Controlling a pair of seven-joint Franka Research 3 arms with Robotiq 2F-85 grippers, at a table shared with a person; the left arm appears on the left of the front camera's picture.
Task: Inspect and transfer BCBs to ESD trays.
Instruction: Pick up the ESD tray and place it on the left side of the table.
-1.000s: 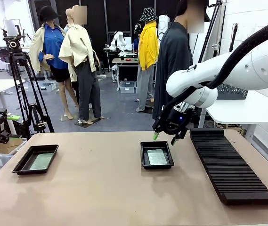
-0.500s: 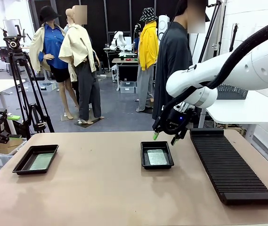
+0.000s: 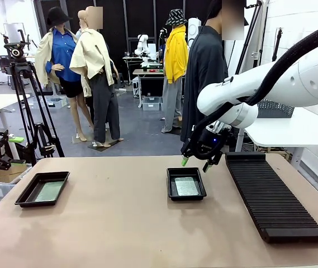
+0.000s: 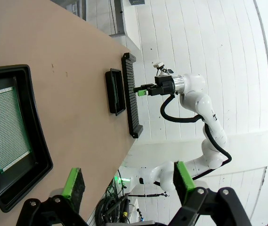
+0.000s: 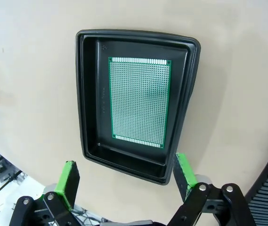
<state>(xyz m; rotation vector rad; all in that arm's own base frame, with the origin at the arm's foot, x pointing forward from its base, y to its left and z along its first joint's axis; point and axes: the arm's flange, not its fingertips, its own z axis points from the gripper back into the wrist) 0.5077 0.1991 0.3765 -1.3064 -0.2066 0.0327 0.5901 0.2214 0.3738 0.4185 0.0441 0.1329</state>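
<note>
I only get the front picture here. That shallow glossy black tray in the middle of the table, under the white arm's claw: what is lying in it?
Observer: One thin green rectangular circuit board lies flat on the floor of that middle tray, dotted all over with tiny holes.
Operator: Is the claw holding anything?
Observer: No. The right gripper is open and empty above the tray's edge, its green pads apart.
Operator: And the tray at the far left?
Observer: That left tray holds a similar green board, and the left gripper is open beside it.
</note>
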